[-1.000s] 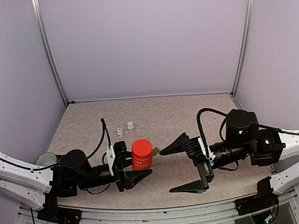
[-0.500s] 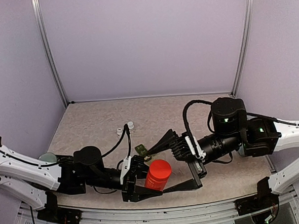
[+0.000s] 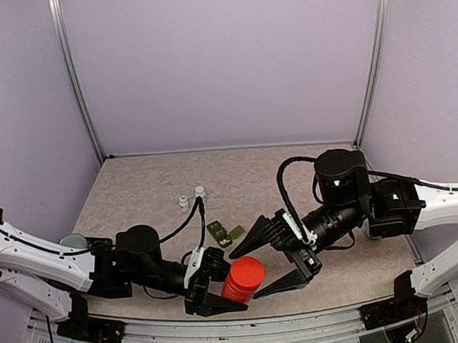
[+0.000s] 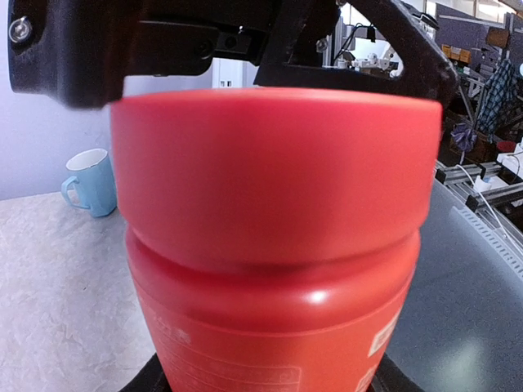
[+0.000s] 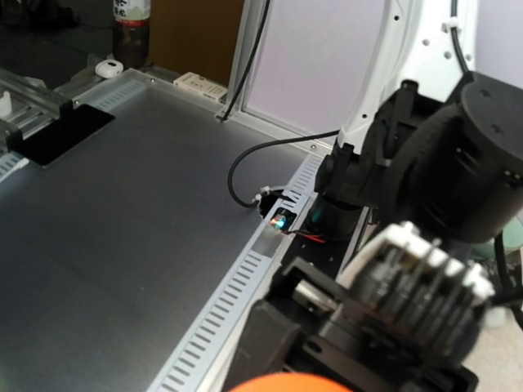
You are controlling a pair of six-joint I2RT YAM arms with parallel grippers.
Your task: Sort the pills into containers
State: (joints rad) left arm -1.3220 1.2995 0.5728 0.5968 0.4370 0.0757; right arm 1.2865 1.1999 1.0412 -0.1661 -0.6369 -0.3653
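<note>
Overhead view of a beige table [image 3: 136,177] inside a lilac-walled booth, with two robot arms reaching in from the bottom corners and meeting at lower centre.

The left gripper [image 3: 224,287] is clamped around the body of a red pill bottle [image 3: 242,281] and holds it off the table near the bottom edge, tilted with its lid towards the right arm. The left wrist view is almost filled by the bottle, with its wide red cap [image 4: 274,171] uppermost and black finger parts just behind it.

The right gripper [image 3: 245,275] comes in from the right with one jaw on each side of that cap. Whether the jaws already press on it cannot be told. This reads as one arm steadying the bottle so the other can twist the lid off, probably the first step before any pills come out.

The containers [image 3: 216,232], a small dark green strip with a yellowish lid open, lie flat just above the bottle, near centre, untouched. No pills are visible.

Two small white vials [image 3: 200,192] stand further up and left. A pale blue mug [image 4: 88,181] sits at the far left.
</note>
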